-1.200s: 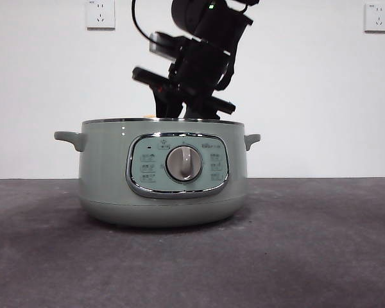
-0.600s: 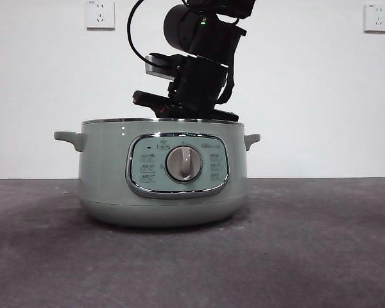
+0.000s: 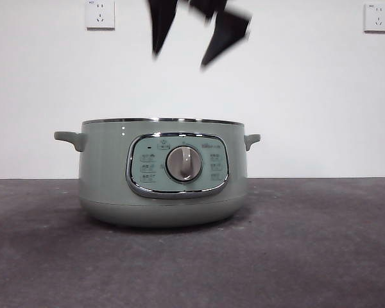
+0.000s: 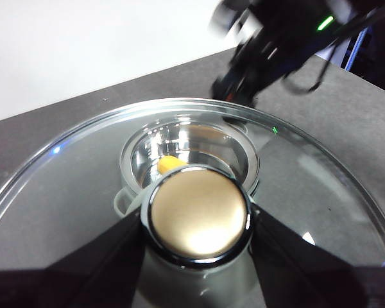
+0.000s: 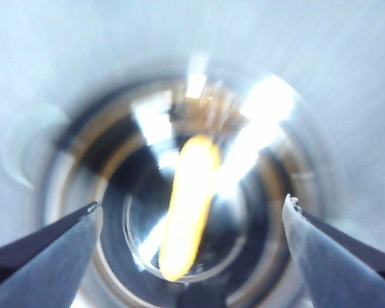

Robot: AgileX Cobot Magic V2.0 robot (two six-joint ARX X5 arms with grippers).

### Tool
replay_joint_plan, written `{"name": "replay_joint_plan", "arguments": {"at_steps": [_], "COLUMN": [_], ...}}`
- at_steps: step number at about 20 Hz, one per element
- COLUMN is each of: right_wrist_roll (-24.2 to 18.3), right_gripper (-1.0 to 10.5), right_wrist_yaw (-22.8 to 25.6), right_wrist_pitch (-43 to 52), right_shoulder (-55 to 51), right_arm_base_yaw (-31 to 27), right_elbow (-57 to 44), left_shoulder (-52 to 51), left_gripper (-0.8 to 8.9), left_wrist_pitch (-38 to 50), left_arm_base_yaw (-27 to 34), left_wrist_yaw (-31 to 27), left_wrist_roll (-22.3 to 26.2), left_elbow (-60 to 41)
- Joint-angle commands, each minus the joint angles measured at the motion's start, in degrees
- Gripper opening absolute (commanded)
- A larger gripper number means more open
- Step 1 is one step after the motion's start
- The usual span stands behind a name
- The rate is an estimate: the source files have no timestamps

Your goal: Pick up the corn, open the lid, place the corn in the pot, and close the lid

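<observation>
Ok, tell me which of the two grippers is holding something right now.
The left gripper: it is clamped on the lid by its knob. The right gripper is open and empty above the corn.

Black tapered tool (image 3: 186, 38) (blurred), green indicator light, dark cables

The right pincer (image 5: 189, 212) is hanging with its two jaws spread wide apart and nothing between them, pointing down at a slant. In the front view it (image 3: 183, 54) is showing only as two blurred black tips at the top edge, high up. The left pincer (image 4: 197, 221) is gripping a round knob, one jaw pressing on each side of it. The right arm (image 4: 276, 45) is appearing blurred in the left wrist view.
</observation>
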Motion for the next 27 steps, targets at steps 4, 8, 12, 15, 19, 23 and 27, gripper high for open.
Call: {"name": "replay_joint_plan", "arguments": {"at_steps": [4, 8, 12, 15, 19, 23, 27], "right_wrist_roll": [1.2, 1.2, 2.2, 3.2, 4.5, 6.8, 10.4], "right_gripper": [4.7, 4.7, 4.7, 4.7, 4.7, 4.7, 4.7], "right_wrist_yaw": [9.6, 13.3, 12.5, 8.2, 7.6, 7.7, 8.0], "right_wrist_pitch": [-10.5, -17.9, -24.8, -24.9, -24.8, -24.8, -24.8], "right_shoulder": [-13.6, -19.5, -22.9, -26.3, -34.5, -45.4, -55.4], "right_arm_base_yaw": [0.1, 0.1, 0.1, 0.2, 0.2, 0.2, 0.2], "right_elbow": [0.9, 0.9, 0.2, -1.9, -11.6, -24.4, -33.8], "left_shoulder": [5.7, 13.4, 22.6, 29.2, 37.1, 42.6, 47.5], "left_gripper": [-0.08, -0.08, -0.08, -0.07, -0.07, -0.07, -0.07], "left_wrist_pitch": [9.5, 14.1, 22.2, 26.0, 30.4, 36.4, 38.9], "left_arm_base_yaw": [0.2, -0.4, -4.0, -6.2, -7.5, -7.5, -7.5], "left_wrist_yaw": [0.5, 0.5, 1.4, 1.4, 1.4, 1.4, 1.4], "left_wrist_roll": [2.4, 4.4, 4.4, 4.4, 4.4, 4.3, 4.4], "left_elbow": [0.5, 0.5, 0.5, 0.5, 0.5, 0.5, 0.5]}}
